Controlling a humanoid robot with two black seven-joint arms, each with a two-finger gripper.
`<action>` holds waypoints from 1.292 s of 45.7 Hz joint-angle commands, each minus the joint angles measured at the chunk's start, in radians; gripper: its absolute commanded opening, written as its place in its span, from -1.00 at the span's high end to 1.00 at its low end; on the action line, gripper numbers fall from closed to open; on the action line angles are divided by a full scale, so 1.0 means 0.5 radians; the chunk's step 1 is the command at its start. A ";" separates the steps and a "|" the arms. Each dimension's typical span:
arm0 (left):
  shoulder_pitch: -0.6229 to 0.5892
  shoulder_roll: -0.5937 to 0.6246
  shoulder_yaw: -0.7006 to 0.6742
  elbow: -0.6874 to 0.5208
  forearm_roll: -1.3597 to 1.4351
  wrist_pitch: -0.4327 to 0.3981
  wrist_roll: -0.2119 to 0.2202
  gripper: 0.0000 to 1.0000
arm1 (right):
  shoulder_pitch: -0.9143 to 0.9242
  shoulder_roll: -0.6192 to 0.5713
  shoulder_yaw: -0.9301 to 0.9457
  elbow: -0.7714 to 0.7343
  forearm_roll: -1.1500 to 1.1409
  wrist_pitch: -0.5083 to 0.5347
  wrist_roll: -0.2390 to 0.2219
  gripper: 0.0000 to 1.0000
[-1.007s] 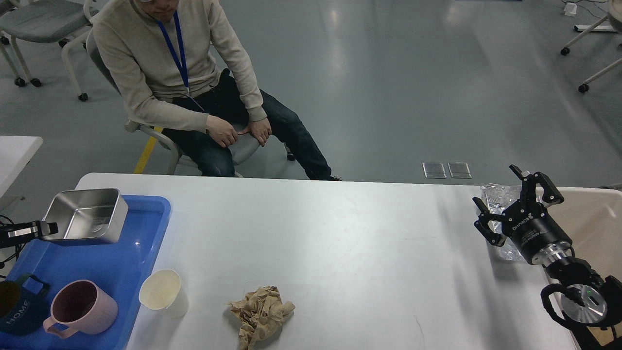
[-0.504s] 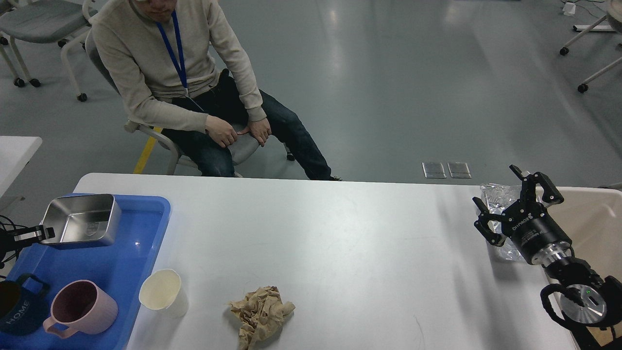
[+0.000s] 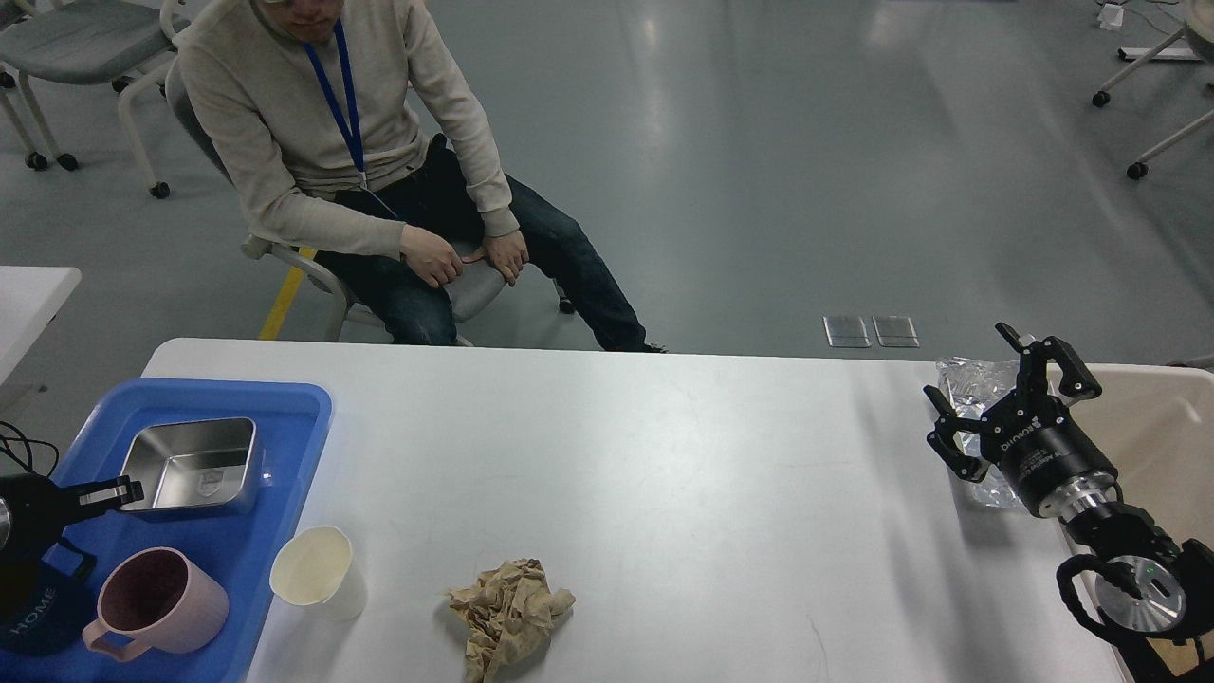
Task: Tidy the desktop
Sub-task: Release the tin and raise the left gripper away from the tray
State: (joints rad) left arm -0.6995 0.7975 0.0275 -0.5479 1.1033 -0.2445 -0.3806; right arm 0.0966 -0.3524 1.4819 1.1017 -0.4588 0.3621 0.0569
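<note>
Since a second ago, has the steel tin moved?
Yes. The steel tin has dropped from the blue tray's far-left corner down onto its floor, nearer the pink mug. The left gripper sits at its rim.

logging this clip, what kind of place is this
Probably an office or lab used for robot trials: a bare grey floor, wheeled office chairs, and a seated man with a lanyard watching across the white desktop.

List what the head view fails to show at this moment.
- Left gripper: seen edge-on at the metal tin; open or shut unclear.
- Dark "HOME" item on the blue tray: cut off by the frame edge and covered by the left arm.
- Beige bin: contents hidden by the right gripper and arm.
- Clear plastic wrap: partly behind that gripper.
</note>
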 commanded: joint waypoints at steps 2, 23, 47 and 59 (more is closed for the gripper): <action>0.012 -0.067 0.000 0.111 -0.019 0.001 0.003 0.81 | 0.000 0.002 0.000 0.002 0.000 0.000 0.000 -1.00; -0.049 -0.089 -0.037 0.172 -0.062 0.053 0.003 -0.64 | 0.000 -0.001 0.003 0.002 0.000 0.000 0.000 -1.00; -0.479 -0.037 -0.119 0.172 -1.230 0.050 0.000 -0.92 | 0.000 -0.001 0.000 0.002 0.000 -0.003 0.000 -1.00; -0.528 -0.058 -0.601 0.154 -1.584 0.053 0.003 -0.92 | 0.000 -0.004 0.000 0.006 0.000 0.000 0.000 -1.00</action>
State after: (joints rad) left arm -0.9580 0.7744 -0.1614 -0.4621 0.3392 -0.2181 -0.3780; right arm 0.0966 -0.3522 1.4819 1.1043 -0.4585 0.3611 0.0567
